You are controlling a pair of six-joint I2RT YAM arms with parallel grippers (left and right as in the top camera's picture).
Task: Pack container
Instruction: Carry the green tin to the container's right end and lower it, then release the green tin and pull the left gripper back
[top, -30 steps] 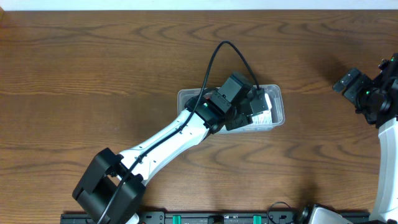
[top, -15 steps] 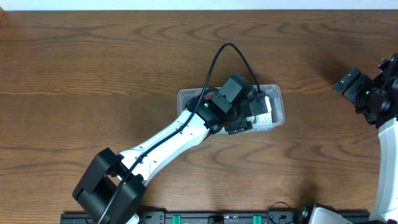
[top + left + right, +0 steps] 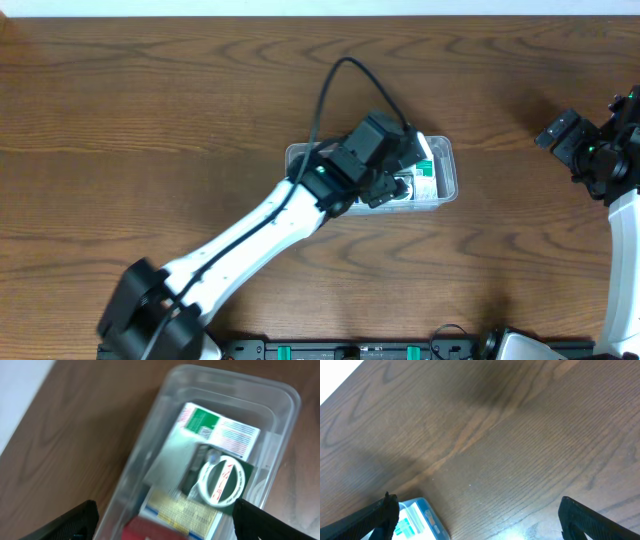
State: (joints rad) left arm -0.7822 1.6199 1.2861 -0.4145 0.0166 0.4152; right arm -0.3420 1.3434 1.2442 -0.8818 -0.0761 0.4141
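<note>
Hovering right above the container (image 3: 280, 397), the left gripper (image 3: 165, 510) has its two dark fingers spread wide, gripping nothing. Directly below it, inside the clear tub, sit small printed packs. A white box with a green patch (image 3: 220, 430) lies farthest ahead, a dark green piece with a white ring (image 3: 223, 481) is nearer, and a red box (image 3: 180, 510) is closest underneath. Over on the other side, the right gripper (image 3: 480, 510) hangs well apart from the tub, fingers splayed. The wooden table (image 3: 520, 435) is beneath it, and the end of the clear tub shows just beside one finger.
</note>
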